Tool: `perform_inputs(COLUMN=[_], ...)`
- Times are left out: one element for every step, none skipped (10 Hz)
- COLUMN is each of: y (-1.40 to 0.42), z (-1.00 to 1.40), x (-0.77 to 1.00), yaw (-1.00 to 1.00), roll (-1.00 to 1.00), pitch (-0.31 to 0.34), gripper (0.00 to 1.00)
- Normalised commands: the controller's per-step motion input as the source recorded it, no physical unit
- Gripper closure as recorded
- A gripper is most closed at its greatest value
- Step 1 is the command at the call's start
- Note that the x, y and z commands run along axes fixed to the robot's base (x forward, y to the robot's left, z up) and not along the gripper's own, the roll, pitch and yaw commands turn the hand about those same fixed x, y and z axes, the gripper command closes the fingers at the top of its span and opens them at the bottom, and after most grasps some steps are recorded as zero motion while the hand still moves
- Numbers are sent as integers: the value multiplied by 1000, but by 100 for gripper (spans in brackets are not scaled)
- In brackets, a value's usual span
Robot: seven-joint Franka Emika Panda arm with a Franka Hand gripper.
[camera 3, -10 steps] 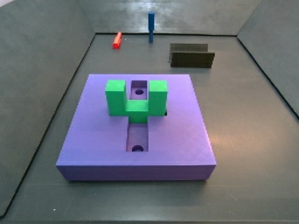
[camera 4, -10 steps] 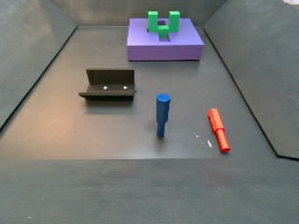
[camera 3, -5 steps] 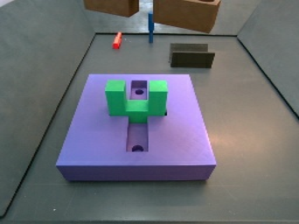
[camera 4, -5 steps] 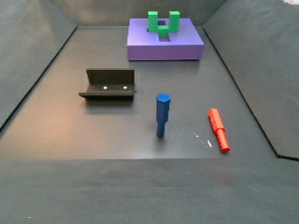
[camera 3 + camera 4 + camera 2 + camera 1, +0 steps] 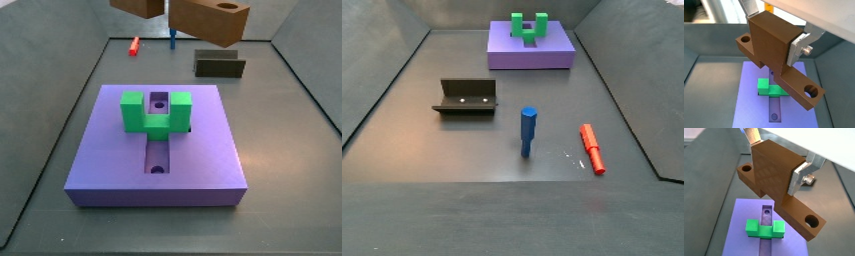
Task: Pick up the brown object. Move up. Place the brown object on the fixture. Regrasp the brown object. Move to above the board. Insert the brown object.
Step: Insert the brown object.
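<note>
Gripper (image 5: 777, 170) is clamping the brown object (image 5: 771, 188) at its raised middle block, silver fingers (image 5: 799, 175) pressing on opposite faces, seen in both wrist views. Object is hanging in the air, high above the table (image 5: 287, 160); in a side view only its lower part is showing at the frame's top edge, out past the far end of the board (image 5: 160, 150). Not in the lower side view at all.

Board is sitting below with slot (image 5: 773, 107) running lengthwise, green block (image 5: 769, 88) straddling it. Fixture (image 5: 466, 97) is standing empty, well apart from the board. Blue peg (image 5: 528, 132) upright, red peg (image 5: 592, 148) lying flat, both near the fixture and clear of the work.

Handling, as judged: object is looking rigid, like solid plastic or wood, light enough for one pinch. Faces are smooth, so slipping or twisting under an off-centre hold is the worry. Long arms with end holes (image 5: 809, 220) are sticking out both sides; the middle block is the sensible hold, keeping it balanced. Arms probably need lining up with the slot before descending.
</note>
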Motion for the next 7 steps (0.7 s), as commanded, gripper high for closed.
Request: perform_inputs(y=[0,0,0,0,0,0,0], z=[0,0,0,0,0,-11,-14], x=[-17,-14,0,0,-54,0,0], yaw=[-871,-840,-857,-817,-760,-771,-806], roll=[-189,-184,-177,-93,0,0,0], pitch=[-64,-53,-49,-60,-37,0,0], gripper=[100,100,100,100,100,100,100])
